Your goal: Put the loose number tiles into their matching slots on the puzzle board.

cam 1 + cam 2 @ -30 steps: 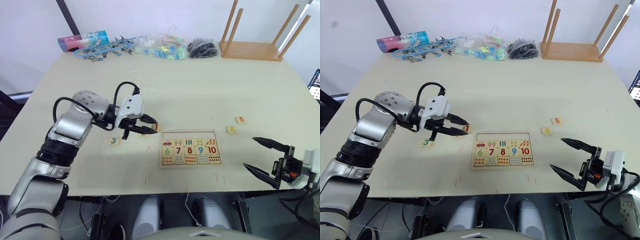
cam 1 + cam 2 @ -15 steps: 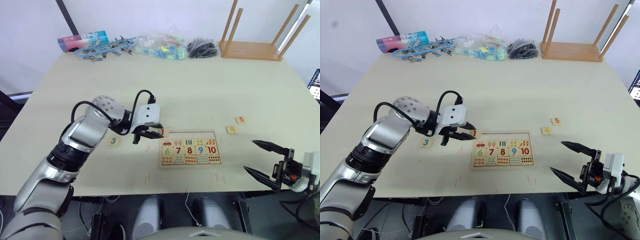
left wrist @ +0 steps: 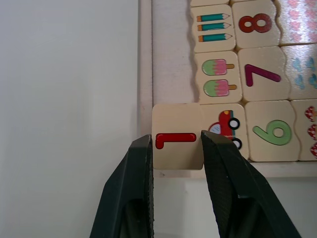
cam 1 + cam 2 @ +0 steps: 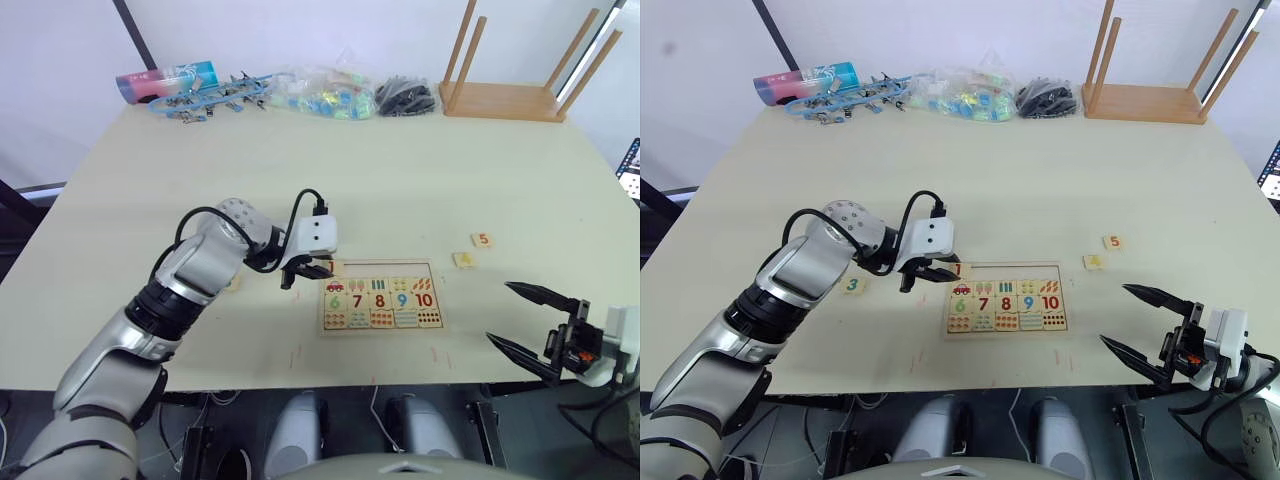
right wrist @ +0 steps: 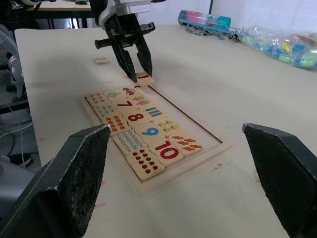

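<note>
My left gripper point(image 3: 177, 148) is shut on the tile with a red 1 point(image 3: 177, 141). It holds the tile at the far left corner of the puzzle board point(image 4: 380, 329), overlapping the rim and the car picture. I cannot tell whether the tile rests on the board. The pale row of slots point(image 4: 390, 268) runs along the board's far side. Loose tiles 4 point(image 4: 462, 259) and 5 point(image 4: 482, 239) lie right of the board, and tile 3 point(image 4: 852, 285) lies to its left under my left arm. My right gripper point(image 4: 499, 311) hangs open near the table's front right edge.
An upturned wooden stool point(image 4: 505, 100) stands at the back right. Along the back edge lie a coloured tube point(image 4: 165, 80), blue clips point(image 4: 215, 95), a clear bag of bits point(image 4: 320, 92) and a black bundle point(image 4: 405, 97).
My left gripper has carried the 1 tile to the right, from the table beside the board to the board's far left corner. The right gripper has barely moved.
</note>
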